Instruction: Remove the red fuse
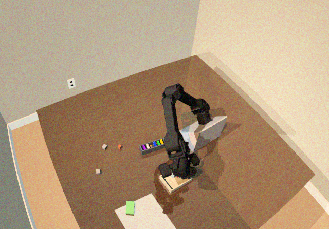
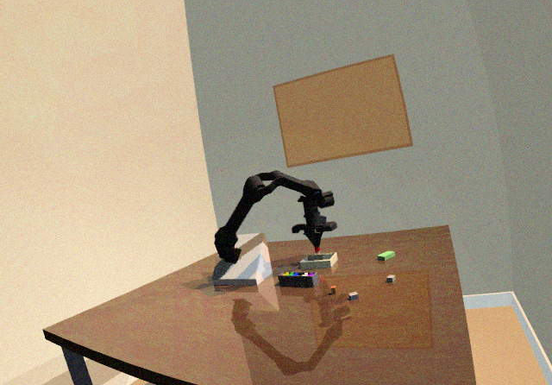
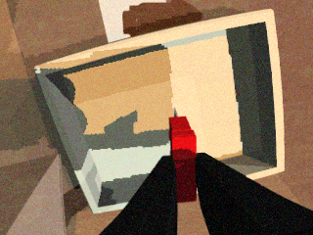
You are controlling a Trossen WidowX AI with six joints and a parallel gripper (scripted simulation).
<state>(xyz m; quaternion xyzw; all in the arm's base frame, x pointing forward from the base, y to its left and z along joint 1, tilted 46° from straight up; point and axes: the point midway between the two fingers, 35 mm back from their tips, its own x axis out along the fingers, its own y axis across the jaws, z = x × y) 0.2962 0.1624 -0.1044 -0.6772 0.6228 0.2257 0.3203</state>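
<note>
My gripper [image 2: 316, 245] [image 3: 183, 164] is shut on the red fuse [image 2: 317, 250] [image 3: 183, 139], which hangs upright from the fingertips. In the exterior view the fuse shows just above the rim of the pale tray [image 1: 181, 186] [image 2: 317, 264] [image 3: 280, 98]. In the wrist view its far end stands out over the tray's inside, near the wall closest to the fingers. In the top view the arm hides most of the fuse. The dark fuse block [image 1: 153, 150] [image 2: 297, 280] stands apart from the gripper and holds several other fuses: yellow, green, blue, white and purple.
A large pale wedge [image 1: 212, 134] stands by the arm's base. A green block [image 1: 130, 207] [image 2: 385, 255] lies on a white sheet [image 1: 148, 210]. Two small grey cubes and a small orange piece [image 1: 120, 146] [image 2: 333, 289] lie beyond the fuse block.
</note>
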